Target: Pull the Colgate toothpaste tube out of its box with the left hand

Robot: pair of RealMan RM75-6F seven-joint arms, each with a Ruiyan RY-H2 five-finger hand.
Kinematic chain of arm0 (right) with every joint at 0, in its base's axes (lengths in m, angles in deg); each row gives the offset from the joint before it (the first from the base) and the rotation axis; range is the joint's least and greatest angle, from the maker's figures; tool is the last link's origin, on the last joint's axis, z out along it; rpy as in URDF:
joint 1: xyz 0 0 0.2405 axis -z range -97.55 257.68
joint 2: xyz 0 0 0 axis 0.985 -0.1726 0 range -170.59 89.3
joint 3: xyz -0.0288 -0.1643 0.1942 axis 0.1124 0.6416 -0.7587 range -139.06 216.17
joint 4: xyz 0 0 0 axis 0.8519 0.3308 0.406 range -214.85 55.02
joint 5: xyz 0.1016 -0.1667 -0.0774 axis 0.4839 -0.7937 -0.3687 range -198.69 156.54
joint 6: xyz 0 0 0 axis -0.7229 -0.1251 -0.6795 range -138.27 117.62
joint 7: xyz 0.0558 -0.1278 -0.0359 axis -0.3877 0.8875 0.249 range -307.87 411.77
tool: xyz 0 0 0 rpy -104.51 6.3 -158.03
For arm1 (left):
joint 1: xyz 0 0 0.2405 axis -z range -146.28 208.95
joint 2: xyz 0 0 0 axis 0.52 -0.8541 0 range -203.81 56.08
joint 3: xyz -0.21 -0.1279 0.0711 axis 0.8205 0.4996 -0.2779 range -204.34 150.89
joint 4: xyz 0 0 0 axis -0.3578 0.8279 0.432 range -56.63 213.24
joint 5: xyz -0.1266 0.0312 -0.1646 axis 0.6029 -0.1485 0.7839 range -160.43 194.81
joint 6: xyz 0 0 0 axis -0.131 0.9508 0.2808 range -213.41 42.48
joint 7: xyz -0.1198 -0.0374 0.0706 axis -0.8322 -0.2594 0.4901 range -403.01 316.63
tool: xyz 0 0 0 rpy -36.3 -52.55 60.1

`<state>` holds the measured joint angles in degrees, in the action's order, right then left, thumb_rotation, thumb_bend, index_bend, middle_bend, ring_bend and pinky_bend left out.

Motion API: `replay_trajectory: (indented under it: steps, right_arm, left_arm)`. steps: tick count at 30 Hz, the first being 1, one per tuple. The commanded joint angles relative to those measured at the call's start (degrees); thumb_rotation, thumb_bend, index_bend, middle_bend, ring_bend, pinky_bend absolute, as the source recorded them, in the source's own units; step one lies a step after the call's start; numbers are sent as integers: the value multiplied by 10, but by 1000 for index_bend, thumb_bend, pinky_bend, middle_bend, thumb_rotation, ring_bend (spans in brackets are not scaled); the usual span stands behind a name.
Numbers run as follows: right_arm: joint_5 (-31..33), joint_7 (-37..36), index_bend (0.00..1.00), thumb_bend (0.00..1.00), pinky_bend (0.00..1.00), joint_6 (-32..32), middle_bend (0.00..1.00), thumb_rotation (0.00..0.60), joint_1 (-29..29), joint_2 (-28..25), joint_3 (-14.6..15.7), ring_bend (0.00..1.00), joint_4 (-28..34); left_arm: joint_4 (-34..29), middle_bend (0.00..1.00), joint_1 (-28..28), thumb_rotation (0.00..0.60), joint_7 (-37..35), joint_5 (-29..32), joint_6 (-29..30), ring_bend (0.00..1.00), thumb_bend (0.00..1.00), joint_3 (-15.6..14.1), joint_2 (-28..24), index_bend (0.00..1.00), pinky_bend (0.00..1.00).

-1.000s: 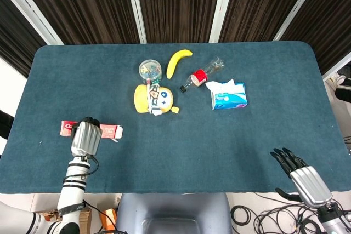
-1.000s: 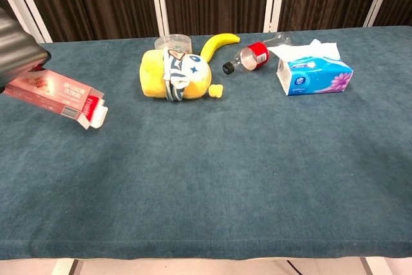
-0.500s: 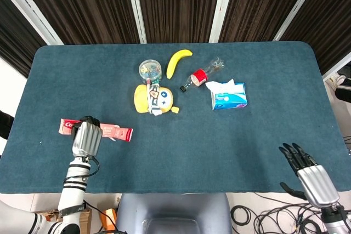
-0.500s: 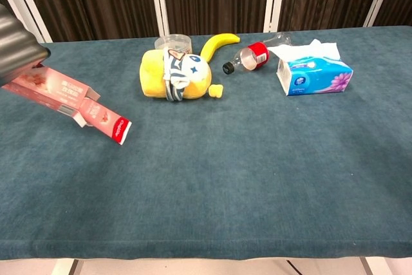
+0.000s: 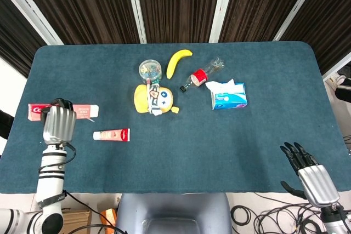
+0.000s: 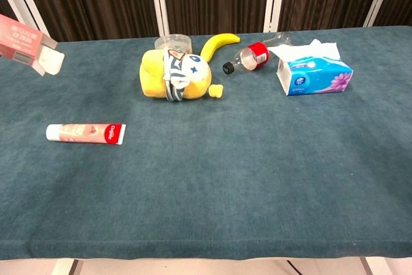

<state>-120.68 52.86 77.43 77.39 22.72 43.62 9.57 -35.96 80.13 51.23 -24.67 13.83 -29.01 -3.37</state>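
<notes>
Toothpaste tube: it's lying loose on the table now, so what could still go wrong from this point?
1. The left hand holds the empty box raised with its flap open; lowered carelessly, it might land on the toothpaste tube or knock it.
2. The tube is round-bodied and lies free on the table, so a nudge could roll it.
3. The right hand sits past the table's near edge, poorly placed to help.

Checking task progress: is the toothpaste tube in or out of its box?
Out: the toothpaste tube lies on the table, apart from the box.
</notes>
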Motion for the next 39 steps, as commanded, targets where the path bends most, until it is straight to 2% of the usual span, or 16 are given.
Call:
replay_trajectory:
  steps: [1,3,6,7,8,9,11,12,18,24,29,32,34,35,36,39]
  right_arm:
    - [0,1,19,127,244,0,50,600,0,0,0,0,0]
    - [1,1,19,126,244,-1,50,600,0,1,-1,0,1]
    - [3,5,19,127,244,-3,50,600,0,2,-2,0,1]
    - [3,7,19,127,244,-4,50,600,0,2,-2,0,2]
    - [3,8,19,127,244,-8,50,600,0,2,0,0,2]
    - [4,9,19,127,244,-11,50,600,-1,2,1,0,3]
    - [7,12,19,127,244,-15,50,600,-2,1,0,0,4]
    - [8,13,19,127,244,-17,50,600,-2,1,0,0,5]
    - [11,12,19,127,244,-21,50,600,-3,-2,-1,0,8]
    - [8,6,19,127,244,-17,50,600,-2,-4,0,0,8]
    - [11,7,19,126,244,-23,50,600,-4,-4,-2,0,8]
    - [13,9,20,126,244,-30,50,600,-6,-4,-2,0,9]
    - [13,10,20,127,244,-31,50,600,-7,-4,-2,0,10]
    - [13,11,20,126,244,-31,50,600,-7,-4,-2,0,10]
    - [13,11,20,126,244,-31,50,600,-6,-4,-1,0,10]
    - [13,10,20,127,244,-30,50,600,-6,-4,-1,0,10]
  left_arm:
    - [-29,655,-20,600,-61,-20,-13,970,452,8,-32,621,1000]
    - [-42,652,-28,600,-91,-30,-22,966,449,7,-42,615,1000]
    - [-78,629,-64,600,-237,-89,-78,960,437,-10,-69,591,1000]
    - [-76,620,-80,600,-316,-128,-108,960,432,-21,-72,584,1000]
    - [-68,611,-102,600,-425,-171,-158,959,426,-42,-53,576,1000]
    - [-31,605,-114,600,-495,-212,-193,960,425,-59,-34,570,1000]
    - [37,595,-126,600,-564,-263,-226,960,423,-72,-7,560,1000]
    - [56,585,-128,600,-577,-269,-237,959,422,-73,5,553,1000]
    - [108,532,-134,600,-570,-248,-283,950,424,-61,59,504,1000]
    - [147,479,-142,600,-548,-222,-297,923,411,-45,97,444,987]
    - [180,394,-149,600,-518,-198,-296,874,371,-32,118,337,945]
    - [187,326,-155,600,-503,-187,-291,836,345,-26,121,237,914]
    - [184,265,-159,600,-486,-177,-283,775,330,-23,119,160,877]
    - [180,218,-162,600,-477,-171,-278,701,325,-22,116,111,861]
    - [169,160,-165,600,-464,-164,-271,580,319,-22,111,58,846]
    - [128,41,-174,600,-455,-160,-262,339,313,-27,84,0,767]
